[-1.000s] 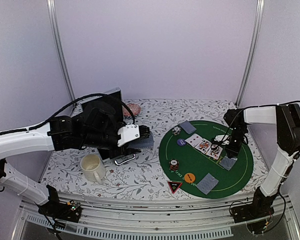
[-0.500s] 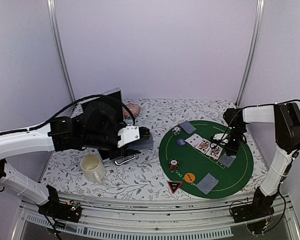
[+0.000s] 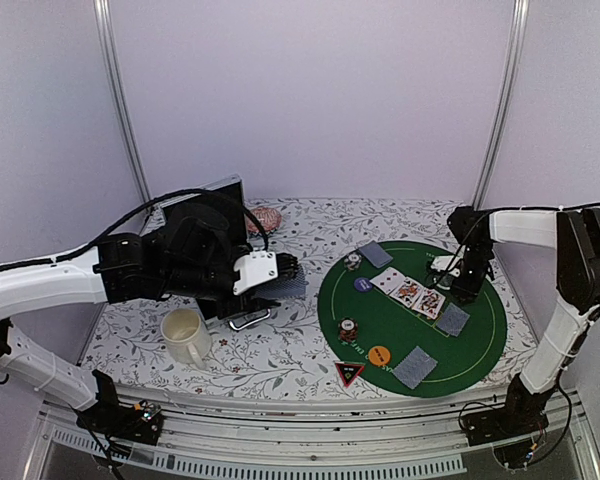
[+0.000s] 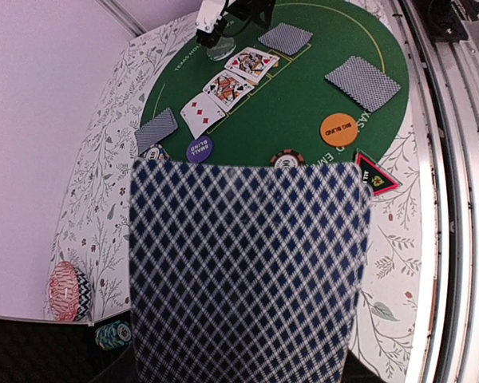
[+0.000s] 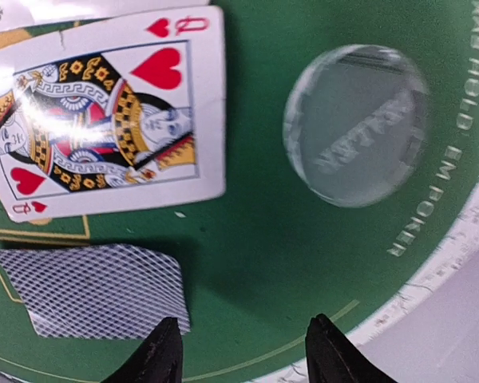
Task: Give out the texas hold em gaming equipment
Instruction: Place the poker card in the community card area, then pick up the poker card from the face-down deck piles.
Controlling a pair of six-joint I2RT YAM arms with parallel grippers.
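Green felt mat (image 3: 395, 325), near edge first: one black-red triangle marker (image 3: 349, 373), one orange disc (image 3: 379, 354), and the nearest of three face-down cards (image 3: 416, 366), all with grey-blue diamond-patterned backs. Just behind sits one striped chip stack (image 3: 349, 328). Mid-mat, three face-up cards (image 3: 408, 291) lie overlapped in a row, the queen of hearts (image 5: 104, 112) at the right end. Further back are one purple disc (image 3: 363, 284), one clear disc (image 5: 355, 124), and a second chip (image 3: 353, 261) by the far rim. The right gripper (image 5: 243, 351) hangs over the felt, fingers spread, nothing between them. Off the mat, the left gripper (image 3: 290, 270) pinches a held deck of cards above the floral table (image 3: 280, 350).
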